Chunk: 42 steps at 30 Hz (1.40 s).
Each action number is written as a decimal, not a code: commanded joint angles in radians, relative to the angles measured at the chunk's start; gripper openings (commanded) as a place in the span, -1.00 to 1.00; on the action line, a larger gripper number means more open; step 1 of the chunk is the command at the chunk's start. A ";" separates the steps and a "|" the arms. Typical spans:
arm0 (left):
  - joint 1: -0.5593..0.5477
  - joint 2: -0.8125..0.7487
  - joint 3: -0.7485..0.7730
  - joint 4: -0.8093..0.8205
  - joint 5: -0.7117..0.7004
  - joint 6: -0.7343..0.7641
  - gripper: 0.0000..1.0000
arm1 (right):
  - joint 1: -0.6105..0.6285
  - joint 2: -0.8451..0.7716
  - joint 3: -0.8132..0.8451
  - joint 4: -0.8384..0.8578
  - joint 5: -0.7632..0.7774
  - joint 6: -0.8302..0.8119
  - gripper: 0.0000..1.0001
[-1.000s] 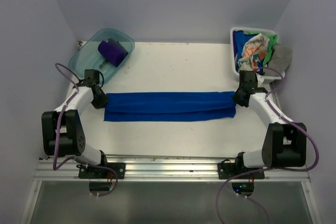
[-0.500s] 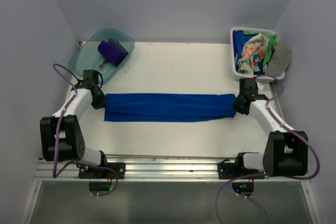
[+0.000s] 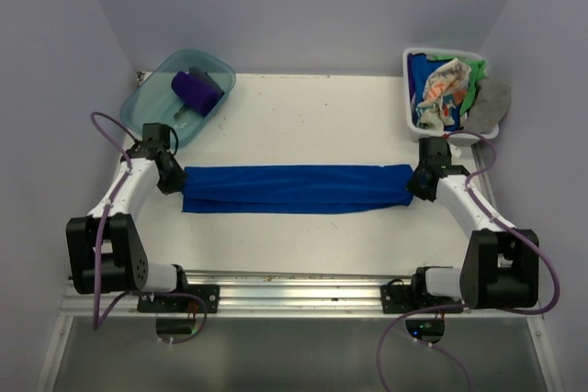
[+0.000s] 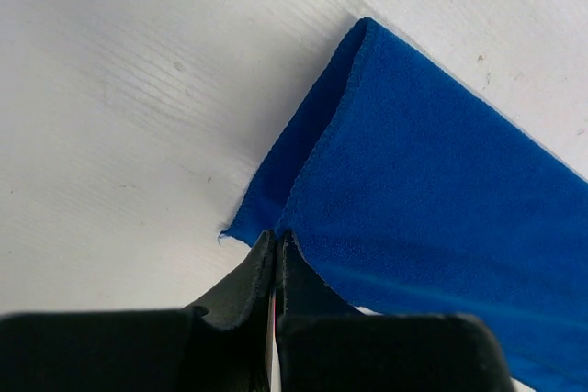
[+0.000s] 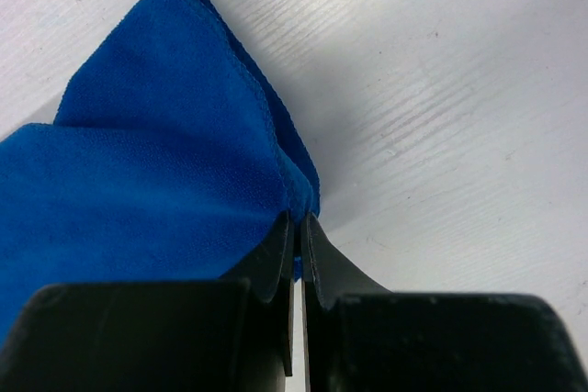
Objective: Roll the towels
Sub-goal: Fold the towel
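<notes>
- The royal blue cloth towel [image 3: 296, 188] lies in the middle of the white worktop [image 3: 312, 117], folded to a narrow band. Its long axis runs from left to right, across in front of both arms.
- The left end effector [image 3: 173, 177] stands at the left short end of the band. Its fingers are clenched on the hem at the corner. In the wrist view the cloth is pinched between the tips, and the folded layers spread away from them to the right.
- The right end effector [image 3: 415, 183] stands at the opposite short end, clenched on the cloth in the same way. From there the band goes away to the left.
- Each arm is therefore nearest to its own end, and the band is stretched between them.
- I judge that the rolling must go across this long axis, from the far long edge toward the near one. Both ends would then have to be turned together.
- A translucent teal plastic tub [image 3: 156, 89] stands at the far left corner, just behind the left end effector, with a purple towel [image 3: 197, 91] inside.
- A white plastic basket [image 3: 407, 89] stands at the far right corner, just behind the right end effector, with crumpled towels [image 3: 446, 84] in cream, green, grey and blue.
- Both containers are behind the line of the band, not on it, so they should hinder only an arm that swings backward.
</notes>
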 commanded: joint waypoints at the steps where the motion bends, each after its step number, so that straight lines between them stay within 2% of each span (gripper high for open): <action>1: 0.010 -0.039 0.007 -0.026 0.002 0.032 -1.00 | -0.006 -0.004 0.003 -0.006 0.028 -0.017 -1.00; 9: 0.010 -0.031 -0.023 -0.021 -0.026 0.031 -1.00 | -0.006 -0.016 -0.002 -0.013 0.048 -0.018 -1.00; 19: 0.021 -0.033 0.010 -0.049 -0.104 0.028 -1.00 | -0.006 -0.039 -0.003 -0.026 0.094 -0.034 -1.00; 30: 0.024 -0.016 -0.055 -0.002 -0.041 0.017 -1.00 | -0.006 0.008 -0.020 0.005 0.057 -0.024 -1.00; 42: 0.024 0.010 -0.075 0.012 -0.058 0.015 -1.00 | -0.006 0.034 -0.036 0.022 0.065 -0.027 -1.00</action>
